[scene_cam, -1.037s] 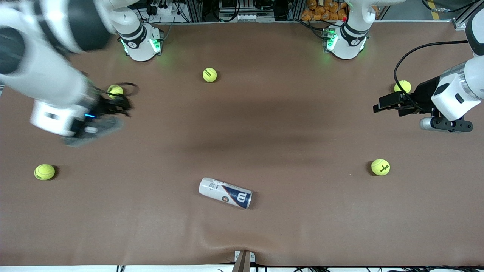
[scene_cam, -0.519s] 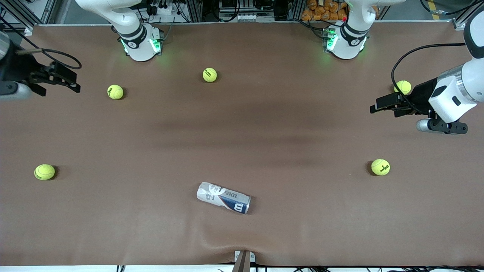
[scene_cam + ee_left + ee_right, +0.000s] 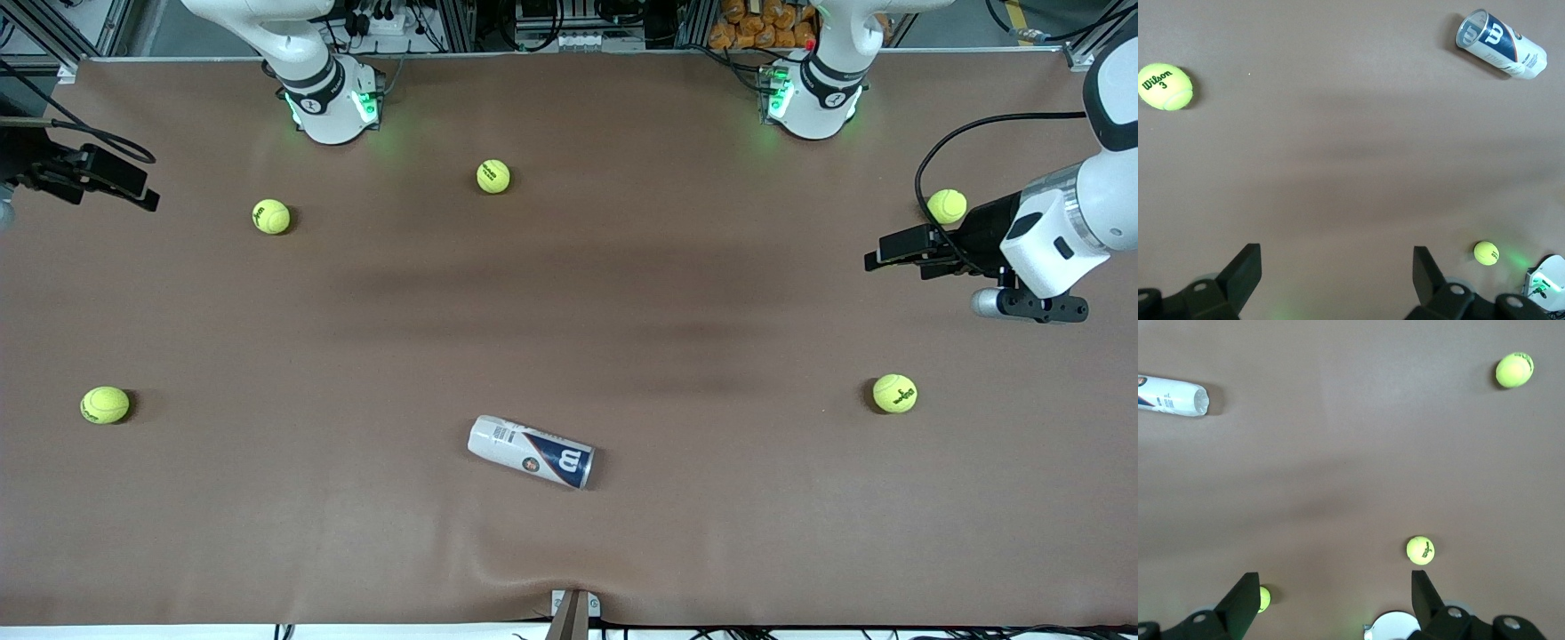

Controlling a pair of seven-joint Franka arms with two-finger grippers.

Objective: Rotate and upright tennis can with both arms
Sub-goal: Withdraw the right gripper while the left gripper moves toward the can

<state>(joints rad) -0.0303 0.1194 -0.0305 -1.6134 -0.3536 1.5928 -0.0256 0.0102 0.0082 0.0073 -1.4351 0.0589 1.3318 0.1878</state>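
Rolling slightly on the brown counter, the tennis can has turned about its own axis over the last second: its label showed differently half a second ago and now shows the navy band and white "W" again, while its place has barely altered. It lies on its side, not yet upright, nearer the front camera than every tennis ball. Over that second the right arm has swung away from the can, and the right gripper now hangs at the right arm's end of the counter, well apart from the can, fingers spread wide and holding nothing. The left gripper has edged a little toward the can yet is well apart from it, hovering high near a ball at the left arm's end, reaching level with its fingers wide open and empty. I judge the task barely begun: neither arm touches the can, and both must close in on it first.
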